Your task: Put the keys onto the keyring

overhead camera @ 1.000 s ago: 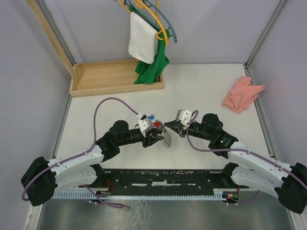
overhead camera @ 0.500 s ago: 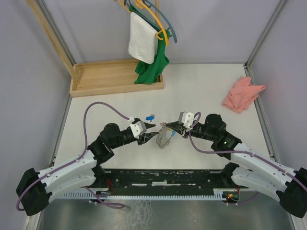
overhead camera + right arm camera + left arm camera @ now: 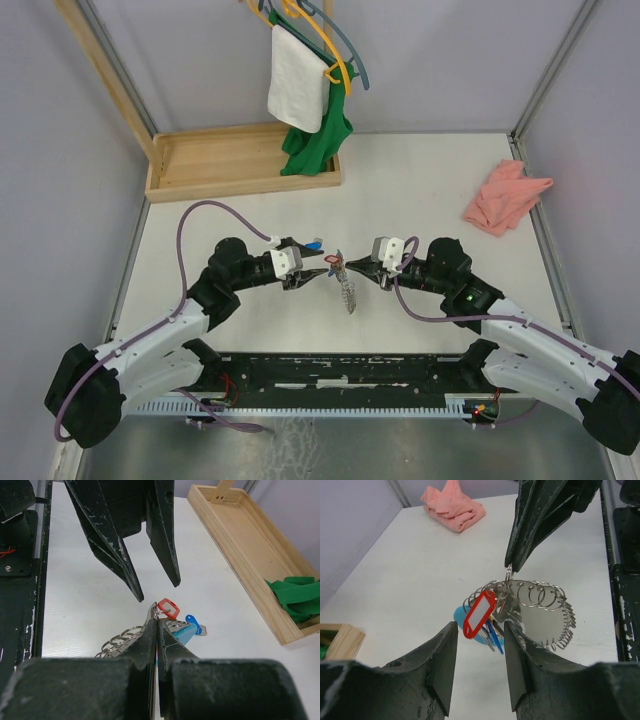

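1. The right hand (image 3: 156, 615) is pinched shut on the keyring (image 3: 509, 573), holding it above the counter (image 3: 420, 190).
2. The red-tagged key (image 3: 479, 614) hangs from that ring, beside a dangling chain of rings (image 3: 540, 595).
3. The left hand (image 3: 157, 591) is open and empty (its jaws flank the red tag without touching it).
4. The blue-headed key (image 3: 315, 243) lies on the counter near the left hand.

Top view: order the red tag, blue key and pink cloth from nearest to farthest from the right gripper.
1. Red tag, at the right gripper's fingers.
2. Blue key, just beyond, to the left.
3. Pink cloth, far right edge.
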You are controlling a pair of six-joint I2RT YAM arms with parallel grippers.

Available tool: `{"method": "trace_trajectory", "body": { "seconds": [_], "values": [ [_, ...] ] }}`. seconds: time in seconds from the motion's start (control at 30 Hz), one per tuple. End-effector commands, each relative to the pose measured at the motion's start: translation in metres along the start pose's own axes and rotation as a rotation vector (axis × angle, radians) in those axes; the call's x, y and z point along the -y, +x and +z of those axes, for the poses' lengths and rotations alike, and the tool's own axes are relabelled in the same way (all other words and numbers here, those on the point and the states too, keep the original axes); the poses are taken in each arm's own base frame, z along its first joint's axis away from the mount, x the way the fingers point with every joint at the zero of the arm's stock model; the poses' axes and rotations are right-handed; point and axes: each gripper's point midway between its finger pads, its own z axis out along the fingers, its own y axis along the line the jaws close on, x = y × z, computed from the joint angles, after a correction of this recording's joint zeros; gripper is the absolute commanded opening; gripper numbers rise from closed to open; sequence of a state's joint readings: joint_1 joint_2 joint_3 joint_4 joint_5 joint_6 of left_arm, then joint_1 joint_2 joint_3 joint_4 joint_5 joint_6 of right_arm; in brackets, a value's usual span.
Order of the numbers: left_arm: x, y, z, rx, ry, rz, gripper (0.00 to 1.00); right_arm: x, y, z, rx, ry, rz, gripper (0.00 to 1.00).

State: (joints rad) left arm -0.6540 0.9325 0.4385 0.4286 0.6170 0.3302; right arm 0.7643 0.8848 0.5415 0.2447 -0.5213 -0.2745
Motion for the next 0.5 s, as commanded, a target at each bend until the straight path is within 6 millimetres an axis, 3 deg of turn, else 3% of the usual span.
{"method": "trace_trajectory", "body": {
  "seconds": [0.0,0.47],
  "values": [
    [0.002,-0.049,0.006,0.143,0.110,0.154,0.50,0.002,-0.023,0.001,0.077,-0.012,-0.047,0.01],
    [0.016,-0.036,0.023,0.119,0.278,0.138,0.52,-0.001,-0.026,0.002,0.085,-0.037,-0.048,0.01]
  ]
}}
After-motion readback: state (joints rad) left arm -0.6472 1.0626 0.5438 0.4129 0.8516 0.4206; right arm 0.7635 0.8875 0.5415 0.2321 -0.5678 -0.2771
